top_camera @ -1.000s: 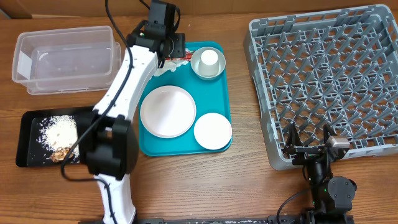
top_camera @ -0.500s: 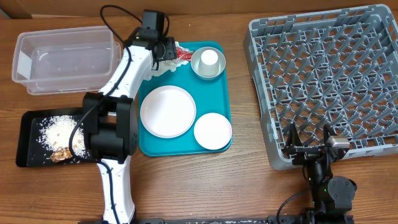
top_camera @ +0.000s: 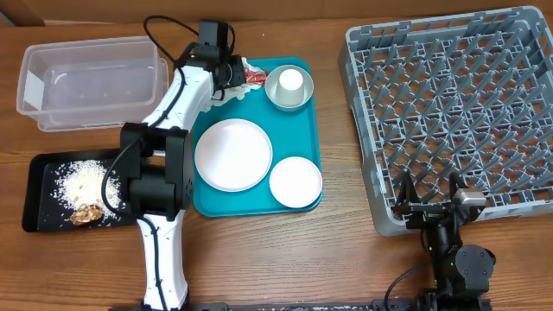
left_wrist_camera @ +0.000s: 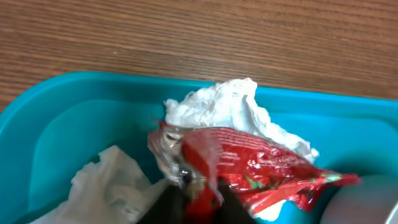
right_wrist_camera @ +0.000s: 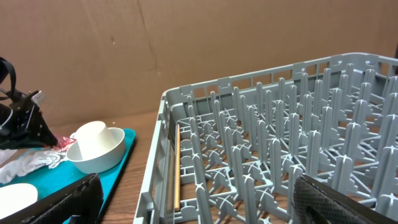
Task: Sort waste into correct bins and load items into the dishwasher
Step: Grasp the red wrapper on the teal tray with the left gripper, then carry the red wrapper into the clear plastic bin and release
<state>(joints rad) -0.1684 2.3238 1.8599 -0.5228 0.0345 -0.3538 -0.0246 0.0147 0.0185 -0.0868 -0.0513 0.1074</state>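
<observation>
Brown wood-grain worktop (top_camera: 346, 259). On its right side, a big square grey dish rack (top_camera: 449, 95) with an open grid floor and rows of upright pegs. Left of the rack, a teal tray (top_camera: 298, 130) carrying the crockery. Near its middle, a large round pale plate (top_camera: 232, 155). Just beside that, toward the near right corner, a smaller white plate (top_camera: 295, 182). At the far right corner, a light grey bowl (top_camera: 278, 97) with a small white cup (top_camera: 292, 81) sitting inside.

At the far left, a clear rectangular tub (top_camera: 95, 43) with rounded corners and a pale patch on its left end, too small to read. In front of it, a shallow black tray (top_camera: 39, 194) holding pale rice-like crumbs (top_camera: 82, 181) and a brown lumpy bit of food (top_camera: 85, 214).

At the teal tray's far left corner, a crumpled white napkin (left_wrist_camera: 224, 109) with a small shiny red wrapper (left_wrist_camera: 249, 165) lying against it. Specks of green and white print on the wrapper, too blurred to read.

Left tool (top_camera: 235, 73) down over that corner, dark tips pinched together on the wrapper's near edge. Right tool (top_camera: 429, 204) low at the rack's near edge, spread wide, gripping nothing.
</observation>
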